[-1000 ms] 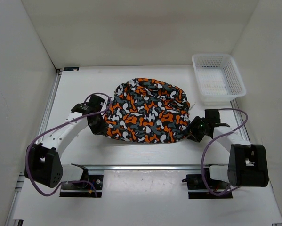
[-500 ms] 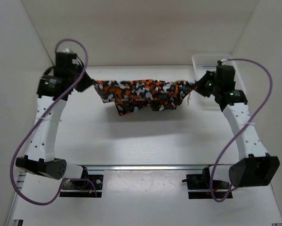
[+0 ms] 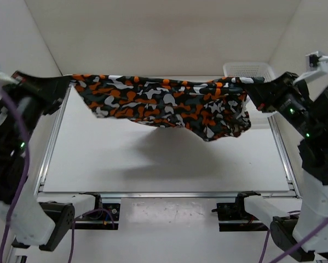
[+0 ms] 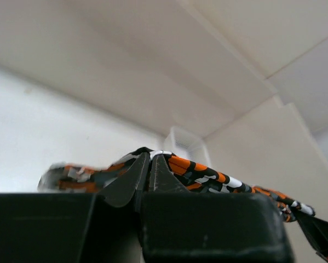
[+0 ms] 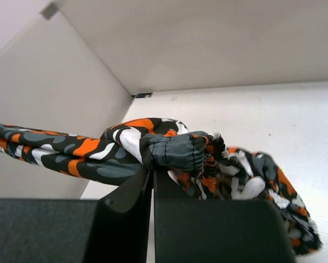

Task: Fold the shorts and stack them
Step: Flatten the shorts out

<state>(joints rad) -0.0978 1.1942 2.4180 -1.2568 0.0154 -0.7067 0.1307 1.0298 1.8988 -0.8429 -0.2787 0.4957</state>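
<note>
The shorts point(image 3: 169, 104) carry a blotchy camouflage print of orange, black, grey and white. The table point(image 3: 153, 159), walls point(image 3: 153, 38) and mesh basket point(image 3: 250, 69) are white. Purple cables point(image 3: 23, 134) run along black and white arms point(image 3: 322, 153).

Partly hidden basket point(image 3: 250, 69)
The right end of the shorts point(image 3: 164, 103) covers part of the basket; its far wall and right side still show.
</note>
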